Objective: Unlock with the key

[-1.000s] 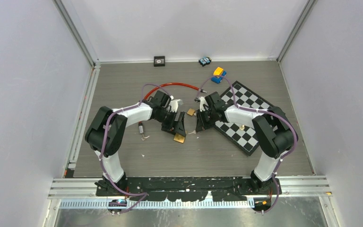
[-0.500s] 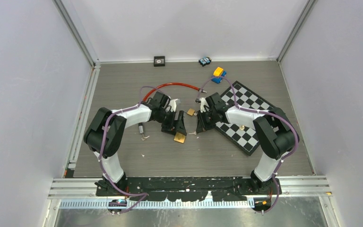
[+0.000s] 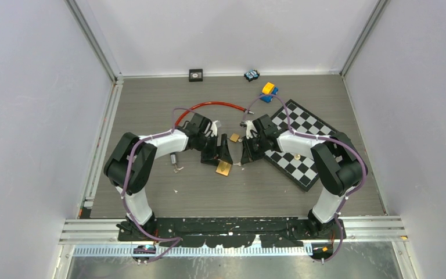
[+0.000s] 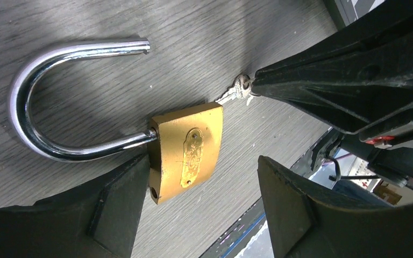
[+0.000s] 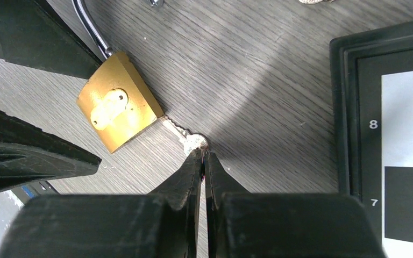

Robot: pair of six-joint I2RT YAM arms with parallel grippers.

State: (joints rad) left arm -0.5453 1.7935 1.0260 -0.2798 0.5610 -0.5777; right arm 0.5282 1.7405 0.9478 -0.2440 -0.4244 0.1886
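tightly, right jaws pinch the key [image 5: 196, 143] at the padlock [image 5: 121, 124]; left jaws gape.

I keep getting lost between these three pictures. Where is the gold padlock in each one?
Top external: padlock mid-table, beside the right gripper.
Left wrist: padlock at centre, shackle open.
Right wrist: padlock upper left.
Shared landmark: the right gripper, shut on the key at the padlock's base.

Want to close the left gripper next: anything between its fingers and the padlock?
Nothing visible does. The padlock lies between the fingers of the open left gripper; the key, pinched by the right gripper, only reaches its end.
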